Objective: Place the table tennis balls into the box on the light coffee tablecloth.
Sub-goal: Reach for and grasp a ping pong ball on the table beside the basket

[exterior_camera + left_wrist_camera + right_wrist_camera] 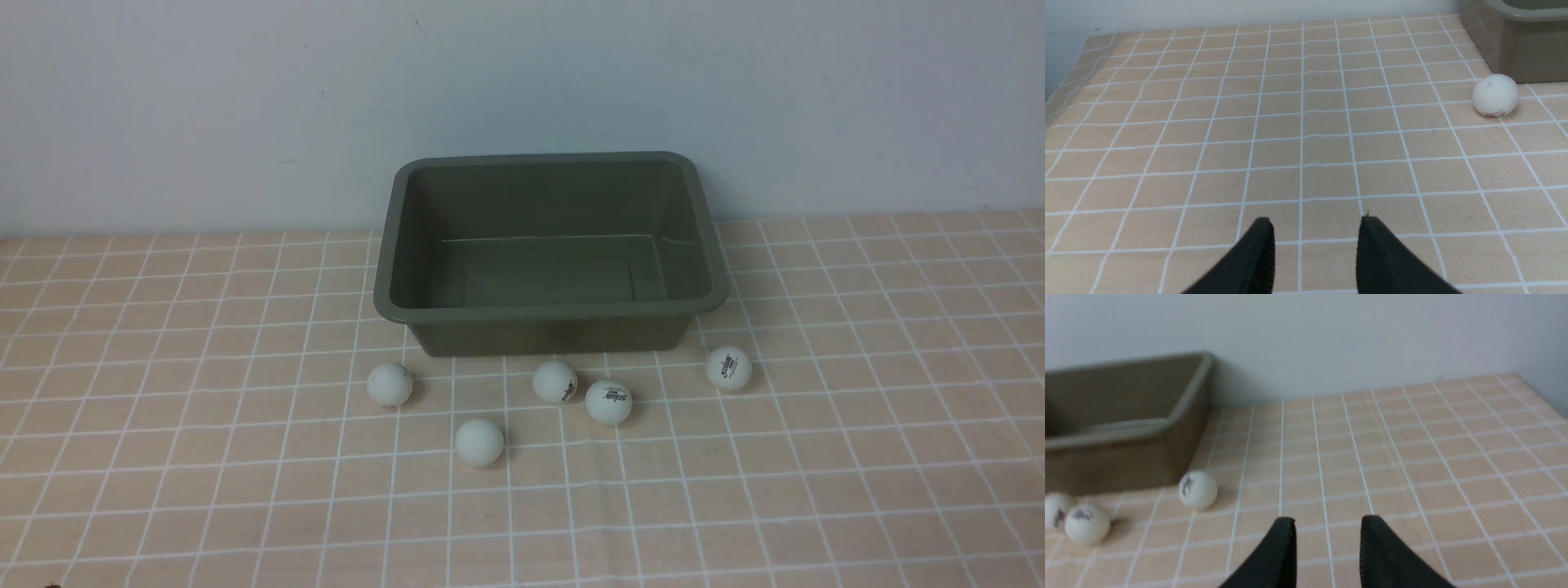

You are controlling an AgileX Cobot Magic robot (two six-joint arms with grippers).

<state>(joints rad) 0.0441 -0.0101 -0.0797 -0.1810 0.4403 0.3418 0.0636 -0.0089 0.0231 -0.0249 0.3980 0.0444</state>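
While balls lie before box, left claw, right claw parted, empty.

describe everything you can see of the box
The box is an olive-grey rectangular tub, plastic by its look, with rounded corners, a flared rim and sloping sides. It stands upright, open-topped and empty on the tablecloth, close to the pale wall behind. The five balls lie on the cloth before it, none inside. Nothing but the cloth visibly touches it.
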